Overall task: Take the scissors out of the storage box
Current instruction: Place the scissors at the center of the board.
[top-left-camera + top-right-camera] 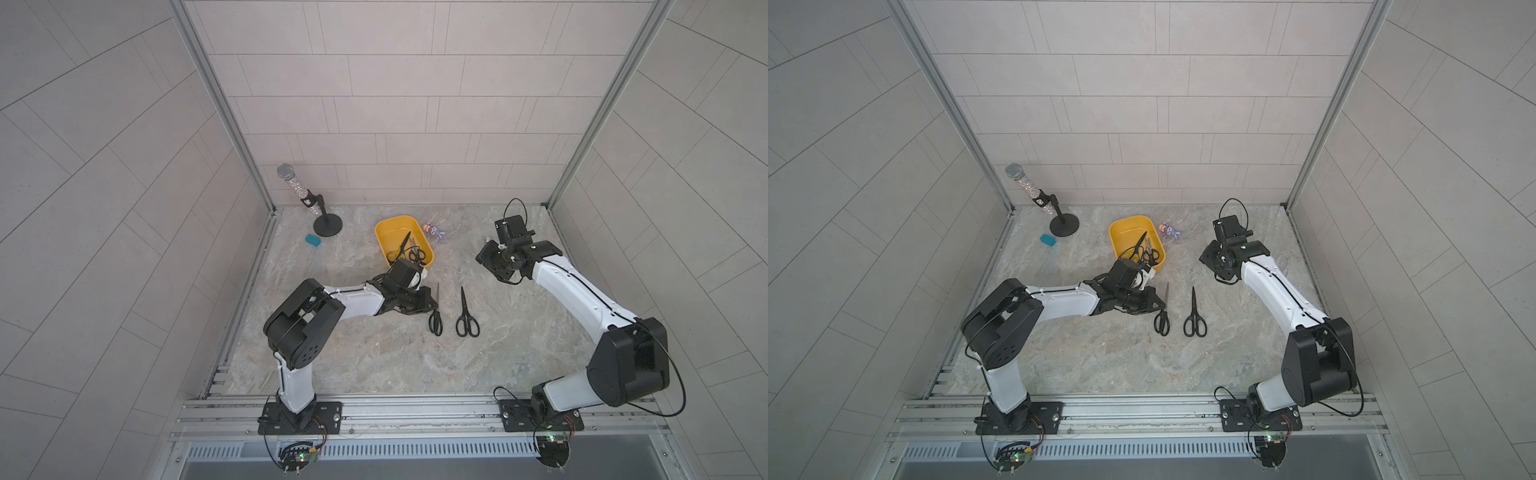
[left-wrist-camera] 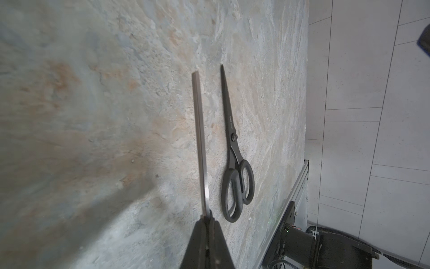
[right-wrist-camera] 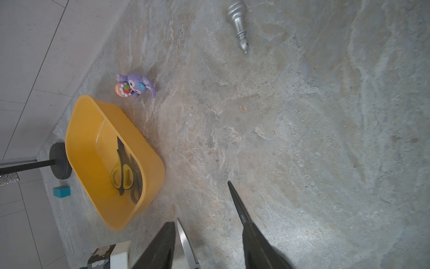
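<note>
Nearest your side, two pairs are out of the box: the all-black scissors [image 1: 467,320] lie flat on the stone table [image 1: 374,361], and just beside them, parallel with blades pointing away from you, are the silver-bladed scissors [image 1: 435,318]. Your left gripper [image 2: 206,221] is clamped tight on this pair near the pivot, and whether they rest on the table or hang just above it you cannot tell. So the step in hand looks like setting this pair down; next you likely need to let go cleanly and lift straight off without nudging the black pair alongside. Your right gripper [image 3: 208,223] hovers empty, its jaws about half apart, off to the right of the box. Farther back, the storage box [image 1: 392,237] has more pairs tangled at its near end, among them the yellow-handled scissors [image 3: 122,173], handles overlapping, so one pair may drag another as it comes up. Your left wrist hangs over the box's near corner, in the way of a reach from the right. Beyond are a purple toy [image 1: 434,230] near the box, a silver chess piece [image 3: 238,22], a teal block [image 1: 313,240] and a microphone [image 1: 297,185] on its stand, all clear of your path
</note>
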`<state>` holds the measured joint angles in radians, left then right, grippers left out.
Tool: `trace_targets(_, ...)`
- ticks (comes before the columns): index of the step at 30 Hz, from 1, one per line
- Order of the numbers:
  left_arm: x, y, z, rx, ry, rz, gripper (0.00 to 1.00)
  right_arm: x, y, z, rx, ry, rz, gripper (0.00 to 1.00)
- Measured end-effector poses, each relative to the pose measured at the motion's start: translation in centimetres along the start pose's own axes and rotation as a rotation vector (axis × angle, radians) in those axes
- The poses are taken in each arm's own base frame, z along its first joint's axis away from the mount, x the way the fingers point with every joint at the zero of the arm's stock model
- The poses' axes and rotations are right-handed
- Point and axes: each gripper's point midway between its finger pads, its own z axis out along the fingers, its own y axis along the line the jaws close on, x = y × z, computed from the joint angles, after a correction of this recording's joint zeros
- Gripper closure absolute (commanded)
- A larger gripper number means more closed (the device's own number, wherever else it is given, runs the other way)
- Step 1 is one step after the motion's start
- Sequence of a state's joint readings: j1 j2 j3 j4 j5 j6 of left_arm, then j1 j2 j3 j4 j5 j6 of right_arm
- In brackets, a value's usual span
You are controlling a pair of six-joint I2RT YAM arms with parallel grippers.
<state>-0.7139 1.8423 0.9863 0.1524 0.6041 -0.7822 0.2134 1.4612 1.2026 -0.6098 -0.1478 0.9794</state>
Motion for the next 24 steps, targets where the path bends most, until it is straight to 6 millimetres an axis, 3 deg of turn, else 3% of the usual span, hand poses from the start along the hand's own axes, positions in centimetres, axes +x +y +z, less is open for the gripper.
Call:
trace_targets(5,-0.8,-0.2,0.2,0.018,-0.040,-0.002,1.00,0.1,0.2,0.3,-0.007,0.008,-0.001,0.49)
trace_targets(12,-0.6,1.1,1.6,0.007,-0.042,-0.051,1.00,0.3,0.3,0.5,-0.010,0.017,-0.001,0.49)
trace_targets(21,-0.4,0.5,2.1,0.030,-0.071,-0.054,1.00,0.4,0.5,0.6,-0.020,0.024,-0.002,0.49)
trace_targets(24,-0.5,0.5,2.1,0.029,-0.080,-0.060,0.93,0.3,0.6,0.6,-0.024,0.023,-0.002,0.49)
